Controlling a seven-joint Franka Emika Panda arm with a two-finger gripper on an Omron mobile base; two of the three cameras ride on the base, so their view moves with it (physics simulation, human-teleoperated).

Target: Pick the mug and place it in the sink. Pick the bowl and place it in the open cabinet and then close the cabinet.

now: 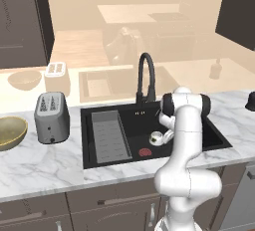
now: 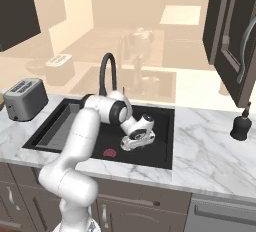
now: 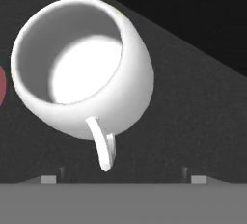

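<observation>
Stage: mug [image 3: 82, 68] resting in sink [image 1: 219, 138]; gripper [image 3: 123, 177] spread wide, grasping nothing | Left: bowl [image 1: 10, 133] on counter, awaiting open cabinet [image 2: 235, 36]; door unclosed

We see a glossy white mug [image 3: 82, 68] on the black floor of the sink [image 1: 209, 128], beside a red drain [image 1: 145, 152] and a grey ribbed tray [image 1: 108, 136]. The counter [image 1: 45, 168] is white marble with grey veins. The toaster [image 1: 51, 117] is grey, the bowl [image 1: 11, 131] olive-tan, the faucet [image 1: 146, 78] black, the cabinet [image 2: 235, 31] dark brown.
</observation>
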